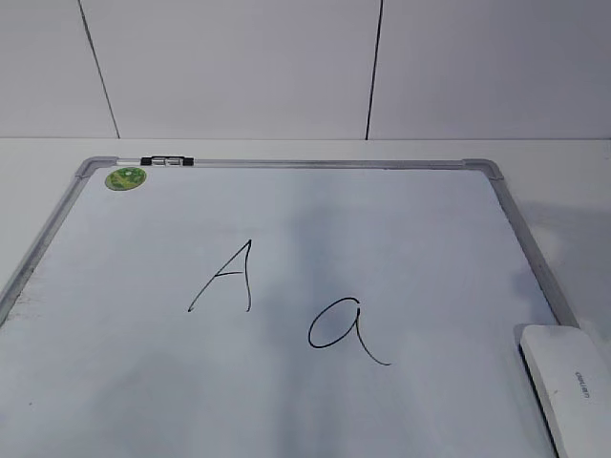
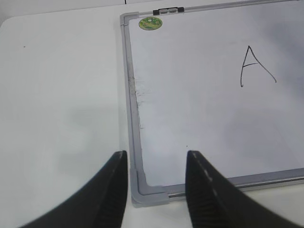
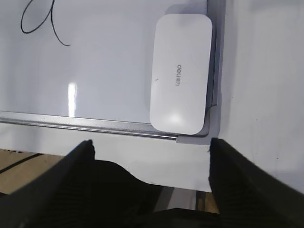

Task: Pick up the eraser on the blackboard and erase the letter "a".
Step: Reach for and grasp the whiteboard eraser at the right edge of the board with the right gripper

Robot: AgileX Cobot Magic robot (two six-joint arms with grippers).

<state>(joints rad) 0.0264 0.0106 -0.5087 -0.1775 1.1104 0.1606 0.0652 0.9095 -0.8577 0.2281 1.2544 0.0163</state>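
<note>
The blackboard (image 1: 401,229) is a white dry-erase board with a grey frame, lying flat on the white table. A lowercase letter "a" (image 1: 346,329) is drawn right of its middle; part of it shows in the right wrist view (image 3: 40,21). The white eraser (image 1: 571,382) lies on the board's near right corner, also in the right wrist view (image 3: 181,72). My right gripper (image 3: 150,145) is open and empty, above the table just short of the eraser. My left gripper (image 2: 156,156) is open and empty above the board's near left corner (image 2: 147,190). Neither gripper shows in the exterior view.
An uppercase "A" (image 1: 227,277) is drawn left of the "a". A green round sticker (image 1: 125,177) and a marker clip (image 1: 164,161) sit at the board's far left corner. A white wall stands behind. The table's near edge shows in the right wrist view (image 3: 142,183).
</note>
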